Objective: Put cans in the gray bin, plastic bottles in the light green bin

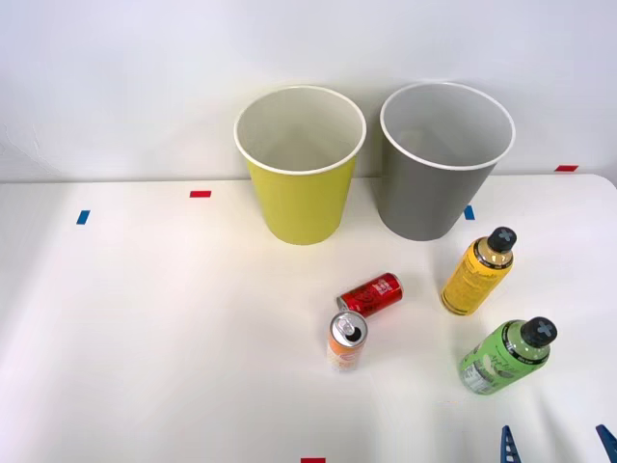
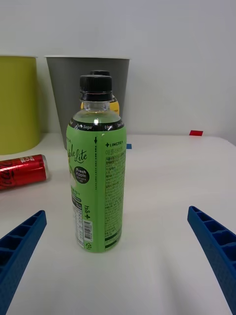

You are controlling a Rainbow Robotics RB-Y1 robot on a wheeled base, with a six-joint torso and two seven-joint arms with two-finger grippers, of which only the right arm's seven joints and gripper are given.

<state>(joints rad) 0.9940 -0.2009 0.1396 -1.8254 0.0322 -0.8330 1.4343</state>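
the blue ribbed right hand [image 1: 557, 444] is spread open at the white counter's [image 1: 145, 338] five o'clock edge, the upright bright green black-capped plastic bottle [image 2: 96, 167] standing just ahead of it. the yellow-orange plastic bottle [image 1: 476, 273] stands beyond, the red metal can [image 1: 370, 294] lying and the orange-and-white can [image 1: 346, 340] upright near centre. farthest, at twelve o'clock, the round yellow-green bin [image 1: 301, 174] and round gray bin [image 1: 434, 183] stand side by side.

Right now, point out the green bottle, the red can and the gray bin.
green bottle [image 2: 96, 182], right wrist view, on its label.
red can [image 1: 371, 294], front view, mid-side, lying down.
gray bin [image 1: 421, 204], front view, outer wall.
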